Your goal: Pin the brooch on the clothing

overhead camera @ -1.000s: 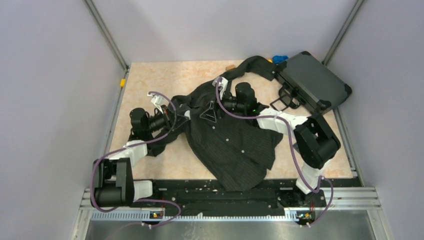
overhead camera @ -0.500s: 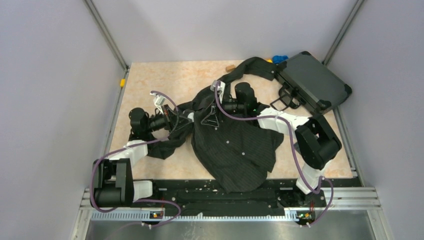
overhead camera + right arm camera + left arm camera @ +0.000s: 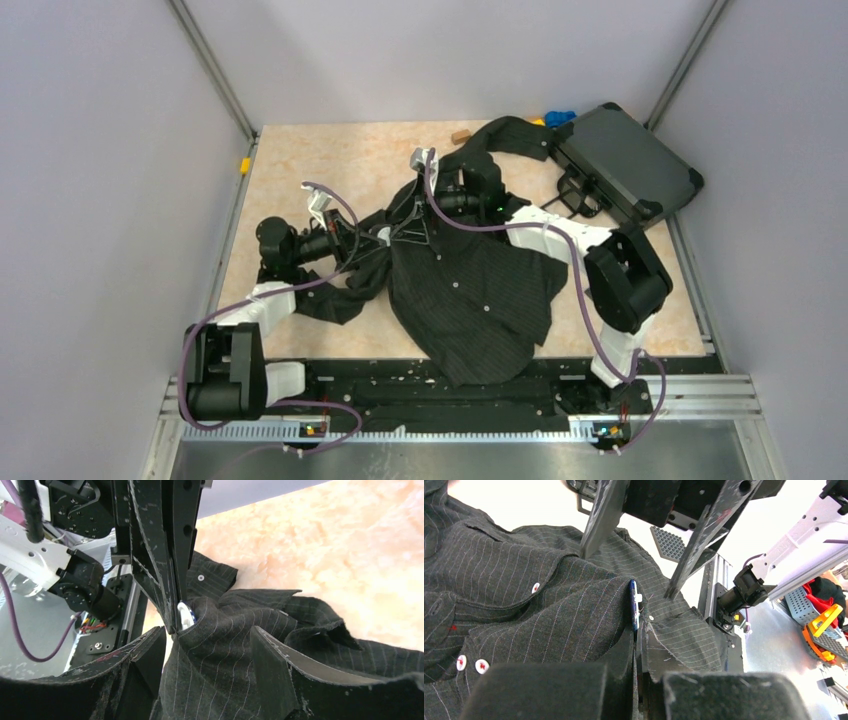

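Left pincer (image 3: 641, 672) clenched on shirt (image 3: 549, 605) fold just below brooch (image 3: 633, 605); right pincer (image 3: 207, 630) released, straddling brooch. Shirt limp; brooch likely light, slippery: hold by rim.

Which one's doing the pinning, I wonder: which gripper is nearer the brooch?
Left. The left gripper pinches the shirt fold right at the brooch; the right gripper stands open astride that fold.

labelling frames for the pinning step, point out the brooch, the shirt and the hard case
the brooch (image 3: 184, 615): right wrist view, on its pale round face
the shirt (image 3: 470, 300): top external view, on its front panel
the hard case (image 3: 625, 160): top external view, middle of its lid
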`<state>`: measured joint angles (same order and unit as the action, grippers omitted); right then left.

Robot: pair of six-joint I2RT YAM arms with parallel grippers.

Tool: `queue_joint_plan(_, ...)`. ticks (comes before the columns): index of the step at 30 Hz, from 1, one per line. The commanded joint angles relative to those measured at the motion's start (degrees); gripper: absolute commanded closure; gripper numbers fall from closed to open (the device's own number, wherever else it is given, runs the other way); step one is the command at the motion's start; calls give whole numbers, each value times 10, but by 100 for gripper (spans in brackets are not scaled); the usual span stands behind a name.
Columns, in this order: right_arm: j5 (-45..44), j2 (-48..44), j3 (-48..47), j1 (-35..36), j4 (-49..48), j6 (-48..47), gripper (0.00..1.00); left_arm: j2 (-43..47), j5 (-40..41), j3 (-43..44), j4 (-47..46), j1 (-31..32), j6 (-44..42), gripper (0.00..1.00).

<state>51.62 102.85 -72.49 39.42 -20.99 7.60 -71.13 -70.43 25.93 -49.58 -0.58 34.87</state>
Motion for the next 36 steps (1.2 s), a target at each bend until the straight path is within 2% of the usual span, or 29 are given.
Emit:
queue_joint_plan(1, 42, 12, -26, 6, 0, -3, 35, 20, -21, 9, -50, 3, 7, 100)
queue_joint_plan(8, 59, 12, -23, 6, 13, -11, 35, 20, -23, 9, -59, 19, 15, 100)
queue_joint_plan(12, 59, 15, -25, 6, 4, -3, 39, 23, -23, 8, -58, 19, 15, 100)
queue_joint_plan(27, 96, 41, -50, 9, 26, 1, 62, 22, -24, 8, -57, 21, 13, 100)
queue_joint_plan(30, 117, 55, -73, 10, 55, -8, 64, 21, -27, 9, -56, 22, 13, 100)
queue_joint_plan(36, 137, 87, -141, 18, 205, -97, 75, 21, -33, 17, -27, 30, -5, 100)
